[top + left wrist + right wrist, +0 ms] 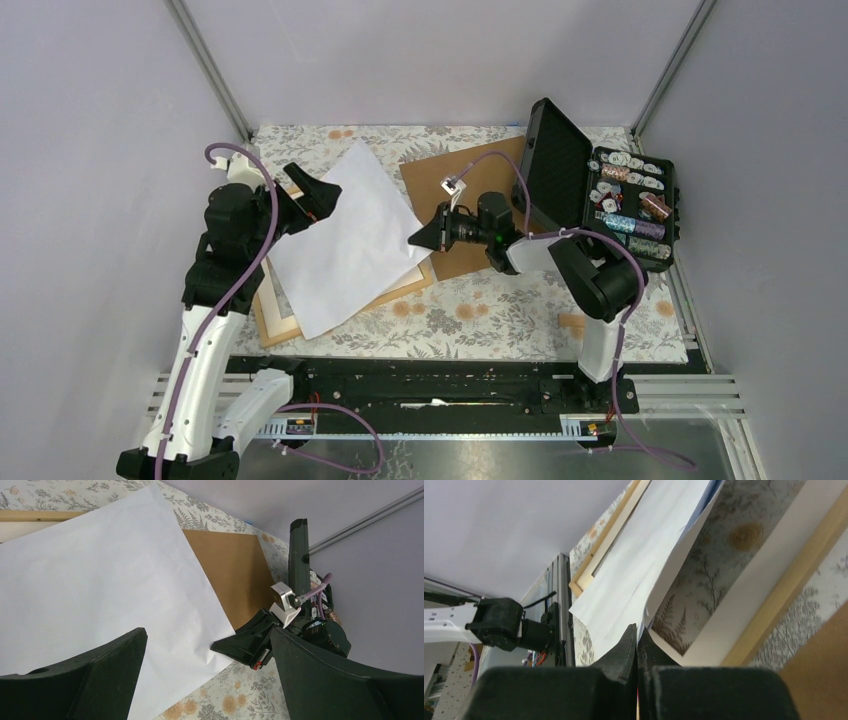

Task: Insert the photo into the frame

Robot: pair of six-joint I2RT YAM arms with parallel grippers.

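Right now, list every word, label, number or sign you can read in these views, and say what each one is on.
No readable text in any view.
Photo: lies white side up, blank.
Rolls in the black case: patterned; any print is too small to read.
Small board on the rail near the arm bases: any marking is too small to read.

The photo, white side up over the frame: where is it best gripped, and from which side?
By its right edge near the corner, coming in from the right. The photo is a thin sheet flat on the frame; only that edge is held up, clear of the table. The right gripper is shut on it there.
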